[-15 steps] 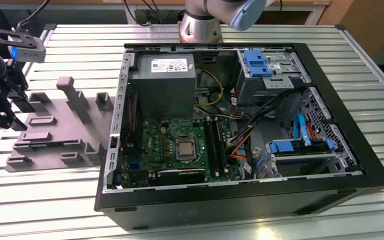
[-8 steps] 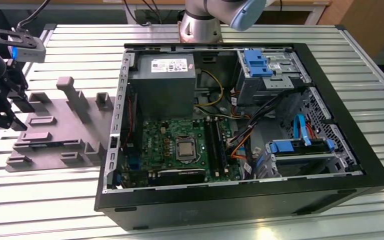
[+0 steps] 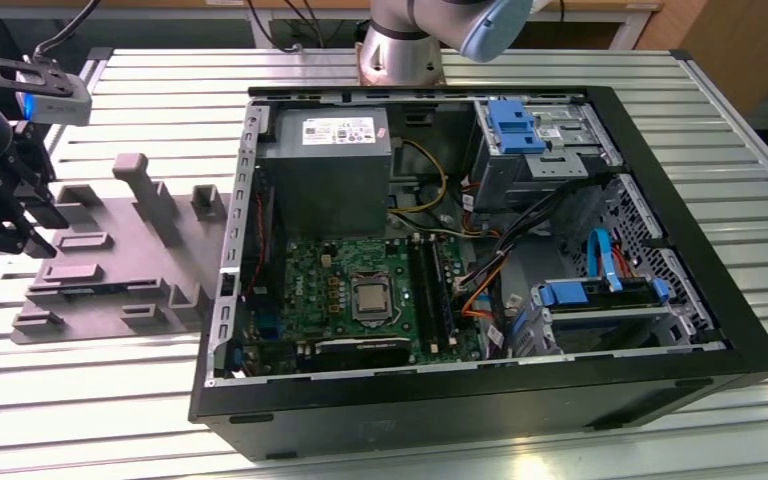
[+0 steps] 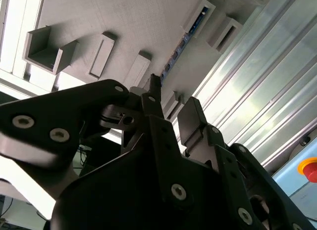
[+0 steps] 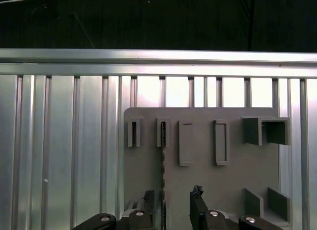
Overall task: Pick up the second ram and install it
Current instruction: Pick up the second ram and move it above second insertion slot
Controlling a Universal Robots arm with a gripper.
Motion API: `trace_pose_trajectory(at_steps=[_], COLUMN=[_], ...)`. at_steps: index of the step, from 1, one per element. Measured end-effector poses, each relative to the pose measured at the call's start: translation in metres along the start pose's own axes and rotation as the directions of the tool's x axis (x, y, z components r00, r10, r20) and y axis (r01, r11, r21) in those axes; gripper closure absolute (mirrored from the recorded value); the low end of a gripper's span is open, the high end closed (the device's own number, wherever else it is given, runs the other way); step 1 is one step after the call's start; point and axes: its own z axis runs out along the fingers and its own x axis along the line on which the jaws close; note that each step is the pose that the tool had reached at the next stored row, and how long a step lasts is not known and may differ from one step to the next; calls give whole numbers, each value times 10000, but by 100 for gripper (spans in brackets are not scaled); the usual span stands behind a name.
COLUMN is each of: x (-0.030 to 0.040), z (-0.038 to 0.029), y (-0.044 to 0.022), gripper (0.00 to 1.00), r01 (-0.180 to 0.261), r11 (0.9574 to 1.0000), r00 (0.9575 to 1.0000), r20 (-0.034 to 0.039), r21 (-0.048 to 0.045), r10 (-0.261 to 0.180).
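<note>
- The table point(image 3: 157, 90) was a bed of ribbed aluminium slats that caught bright reflections. In the first wrist view its rail edge gave way to dark floor beyond.
- Brown wooden furniture stood behind the table at the top and right of the exterior view. The arm's base point(image 3: 404, 50) was mounted at the table's far edge.
- An open computer case point(image 3: 491, 400) lay on its side on the slats, with the green motherboard point(image 3: 311, 290), grey power supply point(image 3: 324, 170) and blue drive brackets point(image 3: 511, 125) exposed.
- A grey holder plate point(image 3: 104, 265) with raised blocks and slots lay just beside the case, on the exterior view's left.
- The second ram point(image 5: 163, 156) stood on edge in a narrow slot of that plate. It appeared as a thin dark line in the first wrist view and as a bluish strip point(image 4: 182, 42) in the second wrist view.
- The gripper point(image 3: 8, 225) hung over the plate's outer edge, well apart from the case.
- In both wrist views the gripper point(image 5: 172, 203) point(image 4: 172, 94) had its fingers point(image 5: 197, 203) spread with a clear gap, grasping nothing. In the first wrist view the line of the stick ran into that gap.
- A red button point(image 4: 309, 168) on a yellow base showed off to the side in the second wrist view.
</note>
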Motion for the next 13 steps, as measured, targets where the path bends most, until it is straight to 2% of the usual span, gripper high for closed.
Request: trace_pose_trajectory(at_steps=[6, 7, 13], x=[0, 0, -2], z=[0, 0, 27], y=[0, 0, 20], gripper=[58, 51, 51], r01=[0, 0, -174], r11=[10000, 10000, 9998], r00=[10000, 10000, 9998], r20=[0, 0, -2], r21=[2, 3, 6], r10=[0, 0, 174])
